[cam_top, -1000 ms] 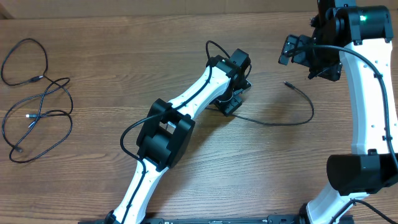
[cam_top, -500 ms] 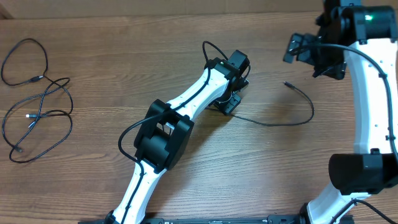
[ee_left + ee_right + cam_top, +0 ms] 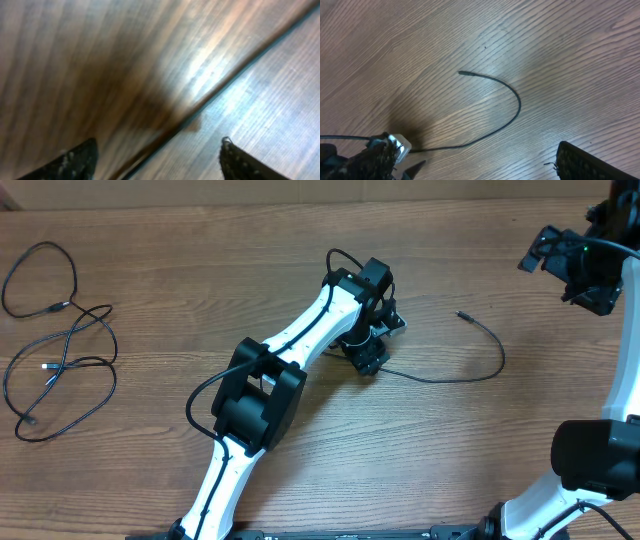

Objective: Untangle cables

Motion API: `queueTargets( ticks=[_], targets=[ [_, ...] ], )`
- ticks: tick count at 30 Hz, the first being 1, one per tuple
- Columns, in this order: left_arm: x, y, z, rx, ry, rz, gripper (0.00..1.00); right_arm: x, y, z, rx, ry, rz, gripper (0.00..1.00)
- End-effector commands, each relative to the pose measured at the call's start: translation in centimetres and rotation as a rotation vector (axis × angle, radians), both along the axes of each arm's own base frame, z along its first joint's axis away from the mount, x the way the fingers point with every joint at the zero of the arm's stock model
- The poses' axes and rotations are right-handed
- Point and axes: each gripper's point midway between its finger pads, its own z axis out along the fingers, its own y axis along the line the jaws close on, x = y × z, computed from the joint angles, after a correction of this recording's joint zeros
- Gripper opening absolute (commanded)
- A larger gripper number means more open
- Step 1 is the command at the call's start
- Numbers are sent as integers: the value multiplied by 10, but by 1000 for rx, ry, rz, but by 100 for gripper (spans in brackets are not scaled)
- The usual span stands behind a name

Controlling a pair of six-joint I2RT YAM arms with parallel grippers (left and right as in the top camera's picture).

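Cables (image 3: 75, 332): most lie looped together at the far left of the overhead frame, well apart from both tools.
Loose cable (image 3: 440, 380): curves across the centre right of the bench (image 3: 200, 260), its plug end (image 3: 461, 313) pointing to the upper left.
Left tool (image 3: 372, 348): at frame centre, over the loose cable's near end. In the left wrist view its fingertips (image 3: 80, 157) stand wide apart, and the cable (image 3: 240, 75) runs diagonally on the wood between them, touching neither.
Right tool (image 3: 562, 278): upper right of the overhead frame, jaws spread wide and holding nothing, well clear of the cable's arc (image 3: 519, 102).
Edges: the bench's far edge runs along the top of the frame; the looped group sits near the left border.
Open room: bare wood between the looped group and the left arm (image 3: 290, 345), and between the loose cable and the right border.
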Motion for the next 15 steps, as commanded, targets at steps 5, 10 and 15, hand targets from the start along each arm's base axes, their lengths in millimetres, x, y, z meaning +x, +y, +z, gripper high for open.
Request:
queueTargets(
  ticks=[5, 10, 15],
  targets=[
    [-35, 9, -63, 36, 124, -113, 78, -1, 2, -1, 21, 2, 10, 100],
    [-35, 18, -79, 104, 75, -145, 80, -6, 3, -2, 23, 21, 13, 100],
    [-26, 31, -88, 227, -22, -176, 76, -7, 3, -2, 19, 24, 31, 100]
  ],
)
